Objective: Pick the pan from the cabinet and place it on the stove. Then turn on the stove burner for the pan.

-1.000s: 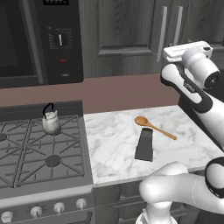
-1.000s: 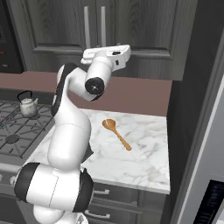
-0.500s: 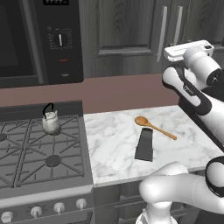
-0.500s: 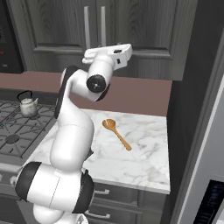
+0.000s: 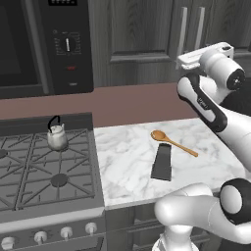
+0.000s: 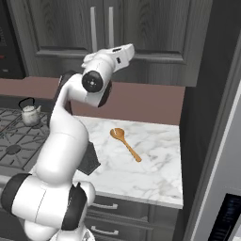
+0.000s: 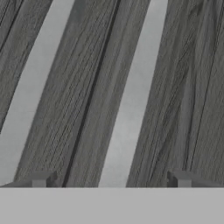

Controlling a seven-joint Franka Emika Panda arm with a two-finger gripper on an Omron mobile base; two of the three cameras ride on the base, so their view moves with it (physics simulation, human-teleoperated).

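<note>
Change: the arm has swung left since the earlier pictures; the hand has shifted a little left and tilted, still high in front of the cabinet doors, and nothing on the worktop has shifted.
Gripper [image 7: 111, 178]: jaws spread wide, nothing between them, with one silver bar handle [image 7: 131, 105] rising between the fingertips [image 7: 43, 178], apparently lined up so the claw can close on it and pull.
Spatula [image 5: 162, 161]: flat dark blade lying near the front edge of the marble worktop [image 5: 122, 162], clear of the arm's reach upward.
Wooden spoon [image 5: 172, 141]: just behind the spatula, towards the back edge, bowl pointing at the stove.
Stove [image 5: 29, 166]: against the worktop's left edge; grates bare for the pan except at the back right corner.
Kettle [image 5: 57, 136]: on that back right burner.
Cabinet [image 6: 141, 37]: farthest, above the backsplash; both doors look closed.
Pan: not visible; presumably behind those doors, so opening comes first.
</note>
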